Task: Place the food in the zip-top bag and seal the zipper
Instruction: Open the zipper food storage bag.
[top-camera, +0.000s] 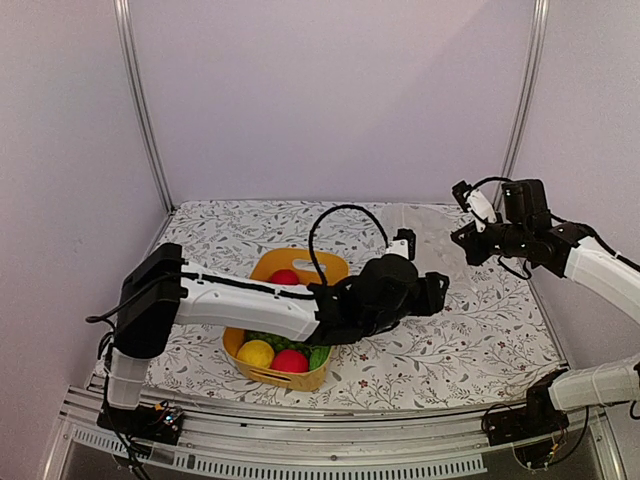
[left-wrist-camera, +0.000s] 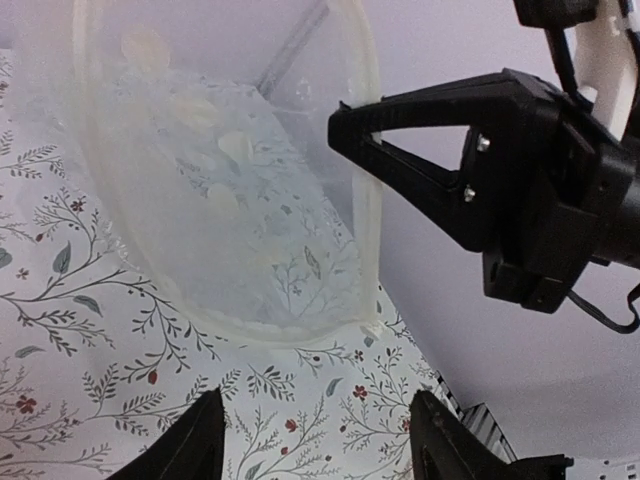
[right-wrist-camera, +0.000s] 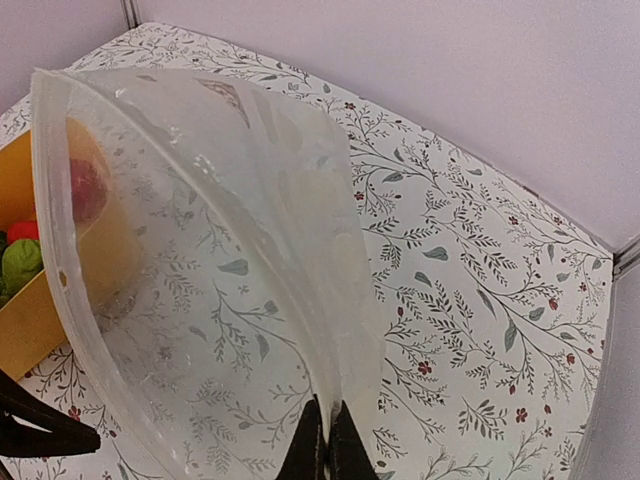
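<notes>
— Where is the zip-top bag (right-wrist-camera: 200, 260)?
— It is held up over the far right part of the table (top-camera: 490, 340). The right gripper (right-wrist-camera: 325, 432) has its fingers clamped tight on the rim of the bag's mouth. Whether the bag's lower edge touches the flowered cloth (left-wrist-camera: 90, 340) cannot be told.
— And the zipper (right-wrist-camera: 52, 220)?
— Unsealed. The mouth gapes in a wide oval that faces the left gripper (left-wrist-camera: 318, 430).
— Does the left gripper hold anything?
— No. Its fingers stand apart, and only the cloth shows between them. It hovers just right of the table's middle, near the bag's mouth but apart from it.
— Where is the food (right-wrist-camera: 20, 262)?
— In the yellow basket (top-camera: 305, 262), which sits left of the table's middle, toward the near edge. A red fruit (top-camera: 285, 277) lies at the basket's far end. A yellow fruit (top-camera: 256, 352), a second red fruit (top-camera: 291, 361) and some greens (top-camera: 318, 356) lie at its near end. The left arm crosses above the basket's middle and hides whatever lies under it.
— What shows through the bag?
— From the right wrist, the cloth, the basket's side and one red fruit, all blurred by the clear plastic.
</notes>
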